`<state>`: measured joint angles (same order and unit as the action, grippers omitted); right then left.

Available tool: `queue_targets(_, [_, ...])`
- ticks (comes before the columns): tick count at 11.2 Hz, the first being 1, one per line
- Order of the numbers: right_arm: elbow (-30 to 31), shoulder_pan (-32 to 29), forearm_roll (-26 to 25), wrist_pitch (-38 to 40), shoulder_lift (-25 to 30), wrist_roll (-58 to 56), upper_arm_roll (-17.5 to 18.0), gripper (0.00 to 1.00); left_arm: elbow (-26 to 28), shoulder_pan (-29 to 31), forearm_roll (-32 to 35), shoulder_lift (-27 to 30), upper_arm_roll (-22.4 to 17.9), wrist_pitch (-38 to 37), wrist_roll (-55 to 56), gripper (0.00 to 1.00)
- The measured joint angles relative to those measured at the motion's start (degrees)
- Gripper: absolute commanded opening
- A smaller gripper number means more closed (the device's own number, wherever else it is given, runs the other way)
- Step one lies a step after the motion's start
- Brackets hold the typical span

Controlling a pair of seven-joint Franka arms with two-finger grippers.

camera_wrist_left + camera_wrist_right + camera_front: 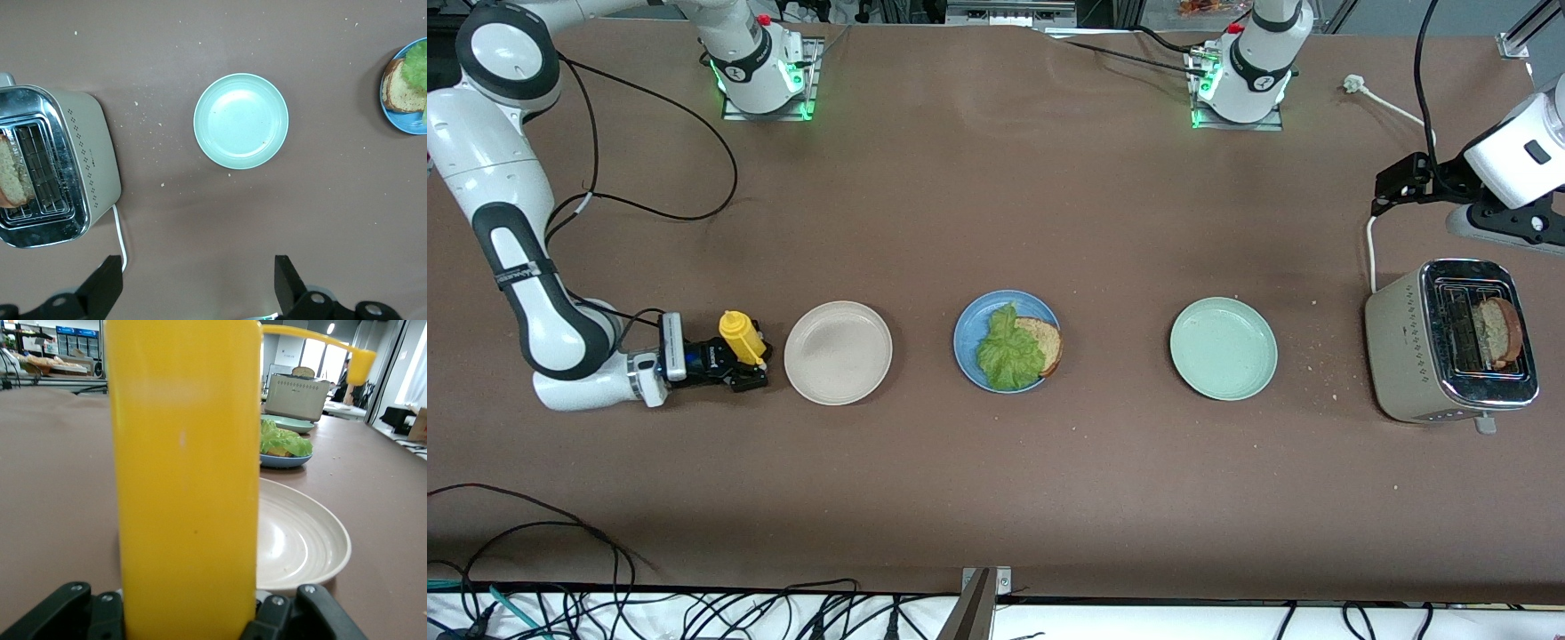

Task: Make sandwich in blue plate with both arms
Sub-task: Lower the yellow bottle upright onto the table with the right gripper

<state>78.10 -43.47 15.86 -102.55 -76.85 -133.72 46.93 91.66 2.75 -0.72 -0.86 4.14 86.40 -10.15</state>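
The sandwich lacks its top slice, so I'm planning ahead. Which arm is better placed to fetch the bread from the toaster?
Likely the left. Its tool hangs open near the toaster, where the bread slice stands in a slot. The right tool is shut on the yellow bottle beside the beige plate.

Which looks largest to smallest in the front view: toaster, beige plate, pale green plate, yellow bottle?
1. Toaster, clearly largest.
2. Beige plate and pale green plate look alike, so I leave them unranked.
3. Yellow bottle, in the right gripper, is smallest.

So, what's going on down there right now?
Right gripper shut on bottle, beside beige plate. Left gripper open, above table. Bread, lettuce on blue plate; second slice in toaster.
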Motion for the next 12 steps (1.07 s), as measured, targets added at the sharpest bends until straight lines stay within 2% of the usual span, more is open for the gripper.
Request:
queue_targets(2, [-0.18, -0.25, 0.49, -0.57, -2.84, -2.89, 0.13, 0.00, 0.00, 0.00, 0.00, 0.00, 0.00, 0.00, 0.00, 1.00])
queue_targets(6, [-0.22, -0.65, 1.17, -0.28, -3.31, -4.05, 0.24, 0.00, 0.00, 0.00, 0.00, 0.00, 0.00, 0.00, 0.00, 1.00])
queue_targets(9, [-0.22, -0.83, 1.42, -0.27, -3.47, -4.14, 0.21, 0.31, 0.00, 0.00, 0.00, 0.00, 0.00, 0.00, 0.00, 1.00])
queue_targets(10, [-0.22, -0.93, 1.49, -0.26, -3.50, -4.23, 0.21, 0.54, 0.00, 0.00, 0.00, 0.00, 0.00, 0.00, 0.00, 1.00])
queue_targets(11, [-0.22, -1.03, 1.57, -0.26, -3.51, -4.26, 0.19, 1.00, 0.00, 0.00, 0.00, 0.00, 0.00, 0.00, 0.00, 1.00])
queue_targets(12, [-0.22, -1.17, 1.94, -0.27, -3.51, -4.40, 0.08, 1.00, 0.00, 0.00, 0.00, 0.00, 0.00, 0.00, 0.00, 1.00])
